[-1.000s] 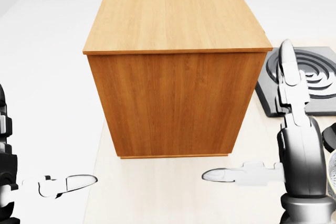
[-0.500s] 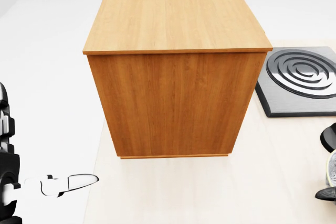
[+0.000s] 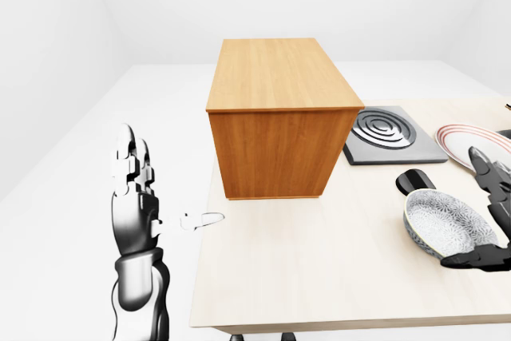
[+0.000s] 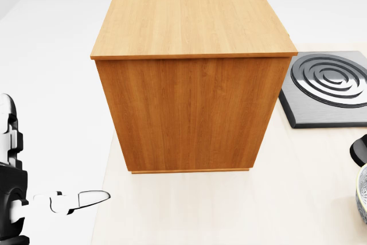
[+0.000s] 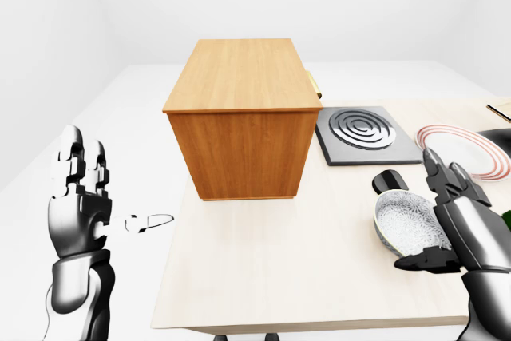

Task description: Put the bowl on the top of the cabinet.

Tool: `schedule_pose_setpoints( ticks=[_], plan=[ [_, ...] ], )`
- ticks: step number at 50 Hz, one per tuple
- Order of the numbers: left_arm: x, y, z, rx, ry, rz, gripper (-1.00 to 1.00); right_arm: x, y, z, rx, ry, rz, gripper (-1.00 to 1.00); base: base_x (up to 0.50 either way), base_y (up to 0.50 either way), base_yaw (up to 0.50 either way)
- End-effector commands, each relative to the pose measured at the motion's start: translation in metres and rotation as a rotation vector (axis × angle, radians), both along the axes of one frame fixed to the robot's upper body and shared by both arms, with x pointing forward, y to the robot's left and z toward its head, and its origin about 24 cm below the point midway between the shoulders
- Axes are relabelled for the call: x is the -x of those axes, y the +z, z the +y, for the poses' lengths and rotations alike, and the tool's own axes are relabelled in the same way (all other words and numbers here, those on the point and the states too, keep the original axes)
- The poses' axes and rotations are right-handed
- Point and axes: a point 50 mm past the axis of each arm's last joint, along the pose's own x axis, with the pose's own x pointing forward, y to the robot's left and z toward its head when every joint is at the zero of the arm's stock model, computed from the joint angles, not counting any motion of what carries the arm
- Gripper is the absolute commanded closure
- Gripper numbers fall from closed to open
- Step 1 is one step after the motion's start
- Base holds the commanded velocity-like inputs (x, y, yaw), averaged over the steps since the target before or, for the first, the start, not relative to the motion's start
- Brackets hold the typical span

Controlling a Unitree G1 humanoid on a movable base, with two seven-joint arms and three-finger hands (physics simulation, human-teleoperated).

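The wooden cabinet (image 3: 275,117) stands on the light table (image 3: 319,277), its flat top (image 3: 275,73) bare. A grey patterned bowl (image 5: 407,229) rests on the table at the right; only its rim (image 4: 362,199) shows in the head view. My right hand (image 5: 421,215) is open around the bowl's right side, fingers (image 5: 451,185) over its far rim and thumb (image 5: 423,261) under its near rim. My left hand (image 3: 164,189) is open beyond the table's left edge, fingers upright, thumb (image 3: 209,218) pointing right.
A dark hob plate (image 3: 387,133) with ring grooves lies right of the cabinet. A red-rimmed plate (image 3: 471,141) sits farther right. A small black object (image 3: 419,181) lies just above the bowl. White floor surrounds the table.
My right hand has dropped out of the head view toward the lower right, to the bowl. My left hand has moved slightly right. The cabinet and camera have not moved.
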Motion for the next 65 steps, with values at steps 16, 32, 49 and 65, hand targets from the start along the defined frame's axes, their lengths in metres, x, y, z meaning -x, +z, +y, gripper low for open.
schedule_pose_setpoints(
  ticks=[16,32,49,65],
  plan=[
    [-0.001,-0.006,-0.002,0.001,-0.01,0.027,-1.0,0.014,-0.06,-0.033,-0.081,-0.189,0.223,-1.0,0.0,0.0,0.0],
    [0.002,0.001,-0.003,-0.005,-0.019,-0.003,-1.0,0.002,-0.071,-0.035,-0.056,-0.191,0.241,-1.0,0.0,0.0,0.0],
    [0.0,-0.001,-0.002,-0.004,-0.013,0.004,-1.0,-0.013,-0.092,-0.027,-0.029,-0.163,0.285,-1.0,0.0,0.0,0.0],
    [-0.005,-0.012,-0.002,0.001,-0.014,0.055,-1.0,-0.006,-0.116,-0.031,-0.044,-0.2,0.342,-1.0,0.0,0.0,0.0]
  ],
)
